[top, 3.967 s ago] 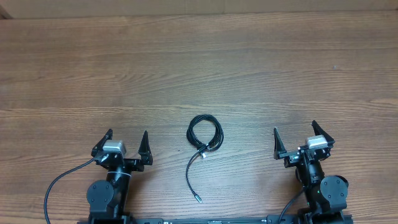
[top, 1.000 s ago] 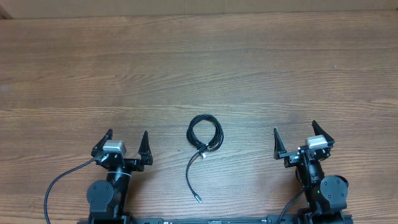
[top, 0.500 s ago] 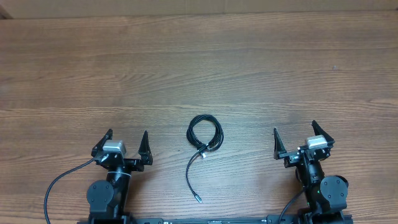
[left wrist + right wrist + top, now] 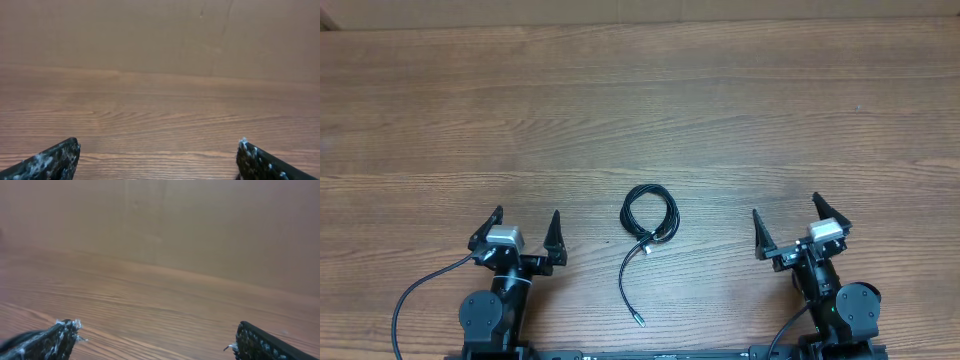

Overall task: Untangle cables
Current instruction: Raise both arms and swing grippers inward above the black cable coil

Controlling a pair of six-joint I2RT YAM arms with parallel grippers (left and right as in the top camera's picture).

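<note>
The left hand (image 4: 525,216) is hovering raised at the near edge of the wooden surface (image 4: 640,100), its two fingers spreading wide and grasping nothing; its wrist view is showing wood grain between the tips. Between the two arms, well apart from both, the cables (image 4: 648,214) are lying as a small black coil, with one tail trailing toward the near edge and ending in a silvery plug (image 4: 638,322). To the right, the right hand (image 4: 786,207) is likewise sitting released, fingers wide, angling slightly toward the coil and touching nothing.
</note>
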